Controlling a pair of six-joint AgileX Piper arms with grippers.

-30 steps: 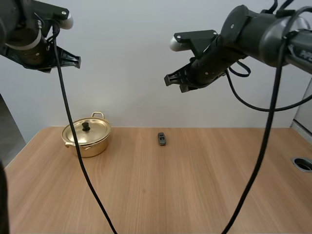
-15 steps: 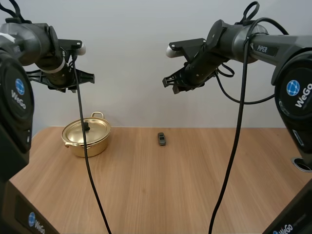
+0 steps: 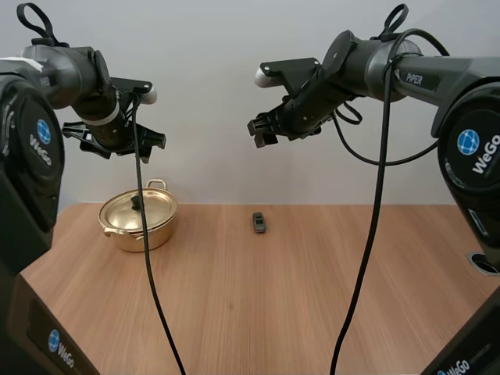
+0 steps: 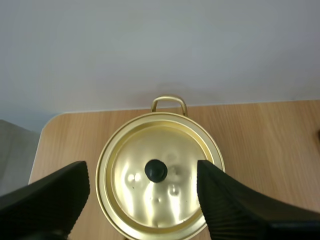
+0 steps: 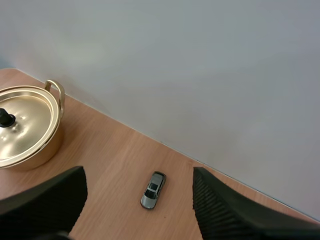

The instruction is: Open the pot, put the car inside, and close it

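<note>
A gold pot (image 3: 139,223) stands at the table's back left, its lid (image 3: 141,206) on and a black knob (image 4: 156,170) at the lid's centre. A small grey toy car (image 3: 258,223) lies on the wood right of the pot, near the back edge. My left gripper (image 3: 119,147) hangs high above the pot. In the left wrist view its open fingers (image 4: 50,195) stand on either side of the lid (image 4: 160,175). My right gripper (image 3: 262,130) is high above the car, open and empty. In the right wrist view the car (image 5: 153,190) lies between its fingers (image 5: 225,210).
The wooden table (image 3: 258,297) stretches wide and bare toward the front. A grey wall (image 3: 211,94) rises right behind the pot and the car. A round metal-rimmed hole (image 3: 486,262) sits at the table's right edge.
Both grippers have opened from shut. The left arm has swung right and lower to hang over the pot. The right gripper has shifted slightly left.
</note>
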